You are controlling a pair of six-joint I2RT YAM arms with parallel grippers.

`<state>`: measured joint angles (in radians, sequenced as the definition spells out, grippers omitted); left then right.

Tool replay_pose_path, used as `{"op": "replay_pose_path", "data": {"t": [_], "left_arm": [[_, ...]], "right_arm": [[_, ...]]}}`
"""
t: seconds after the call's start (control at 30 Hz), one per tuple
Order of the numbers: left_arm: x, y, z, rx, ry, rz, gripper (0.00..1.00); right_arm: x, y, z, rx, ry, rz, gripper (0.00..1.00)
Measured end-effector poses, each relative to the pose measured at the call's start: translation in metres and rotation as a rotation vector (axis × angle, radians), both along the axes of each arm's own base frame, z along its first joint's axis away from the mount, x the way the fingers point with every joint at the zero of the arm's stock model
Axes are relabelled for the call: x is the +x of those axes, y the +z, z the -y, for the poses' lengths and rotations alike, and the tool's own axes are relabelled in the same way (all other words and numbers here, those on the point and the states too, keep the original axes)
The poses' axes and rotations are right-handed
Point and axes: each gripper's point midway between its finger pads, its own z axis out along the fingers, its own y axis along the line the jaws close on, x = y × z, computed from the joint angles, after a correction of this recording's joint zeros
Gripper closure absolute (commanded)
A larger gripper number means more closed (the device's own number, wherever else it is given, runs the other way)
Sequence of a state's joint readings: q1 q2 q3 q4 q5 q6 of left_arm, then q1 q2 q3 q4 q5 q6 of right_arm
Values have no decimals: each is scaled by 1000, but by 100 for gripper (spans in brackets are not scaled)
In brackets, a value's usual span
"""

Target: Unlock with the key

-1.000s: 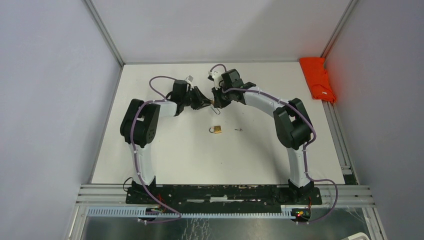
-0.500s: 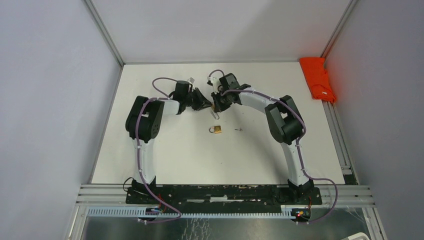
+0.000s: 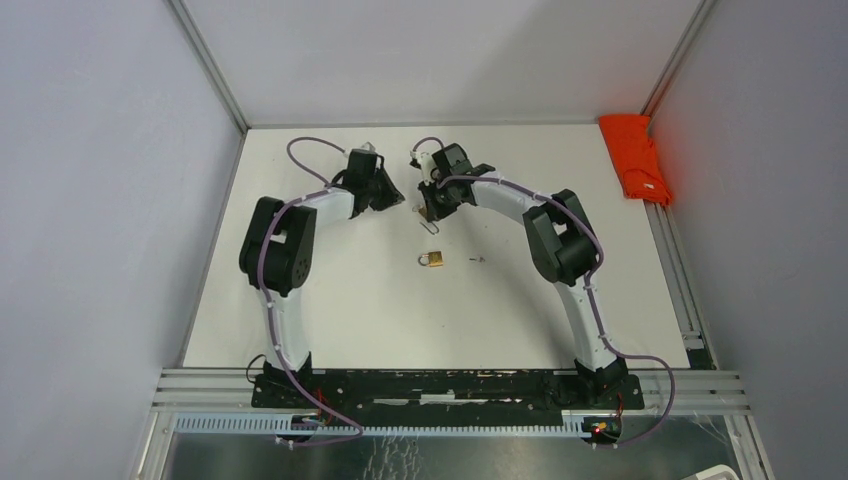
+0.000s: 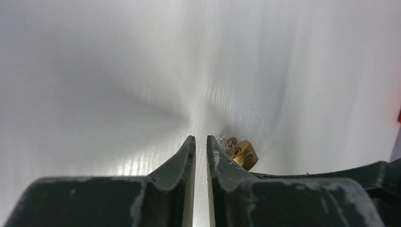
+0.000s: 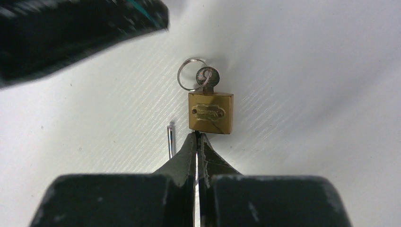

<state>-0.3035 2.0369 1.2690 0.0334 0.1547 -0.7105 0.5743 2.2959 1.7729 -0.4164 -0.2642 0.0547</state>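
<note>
White bench [image 3: 330,300], grey walls on three sides, one orange cloth [image 3: 637,158] at the far right corner. The padlock [image 5: 210,112] lies flat and loose near mid-bench. The key [image 5: 207,75] appears seated in its keyway, on the end away from my arms' tips, with the key ring [image 5: 190,74] through the bow. My right end effector [image 5: 196,138] is fully closed and shows nothing held. The overhead view puts it right at the padlock and apart from a second one. Its fingertips hide part of the shackle, but the lock is unfastened. My left end effector [image 4: 198,140] is down to a narrow slit and empty, a little apart from the right one. The free end of the open shackle shows just beside my right fingertips. A small speck [image 3: 477,260] lies right of the second padlock in the overhead view, and I cannot tell what it is. Risks as judged: nothing restrains the lock body, so turning the key would likely spin the whole lock. A closed tip brushing it would slide it. The ring could foul a pinch on the bow. My two arms work close together and could collide. Count: two padlocks, one key, one ring, one speck, one cloth, two end effectors.
</note>
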Motion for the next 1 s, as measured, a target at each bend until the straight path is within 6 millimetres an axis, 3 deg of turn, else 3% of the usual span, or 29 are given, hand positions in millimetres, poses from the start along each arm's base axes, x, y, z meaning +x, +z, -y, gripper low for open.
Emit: {"op": "replay_pose_path", "data": {"t": [0.07, 0.23, 0.33, 0.43, 0.57, 0.63, 0.67, 0.73, 0.87, 1.0], "left_arm": [[4, 9, -6, 28, 23, 19, 80], [8, 60, -15, 55, 62, 108, 80], [3, 95, -12, 45, 65, 174, 80], [-6, 114, -2, 45, 50, 213, 80], [-25, 114, 15, 73, 3, 214, 80], [-35, 109, 19, 90, -15, 204, 79], [-40, 105, 21, 99, -21, 195, 79], [-52, 99, 19, 131, -23, 177, 78], [-66, 104, 10, 185, -16, 180, 76], [-76, 121, -1, 206, 6, 214, 75]], "right_arm": [[2, 0, 2, -15, -9, 3, 100], [13, 0, 11, -89, -50, 32, 100], [23, 0, 21, -123, -78, 53, 100], [33, 0, 33, -153, -111, 70, 100], [44, 0, 52, -181, -145, 85, 100], [49, 1, 60, -190, -153, 90, 90], [50, 1, 62, -192, -153, 93, 80], [52, 1, 65, -194, -154, 95, 69], [53, 2, 66, -188, -145, 101, 61], [42, 3, 70, -183, -139, 94, 60]]}}
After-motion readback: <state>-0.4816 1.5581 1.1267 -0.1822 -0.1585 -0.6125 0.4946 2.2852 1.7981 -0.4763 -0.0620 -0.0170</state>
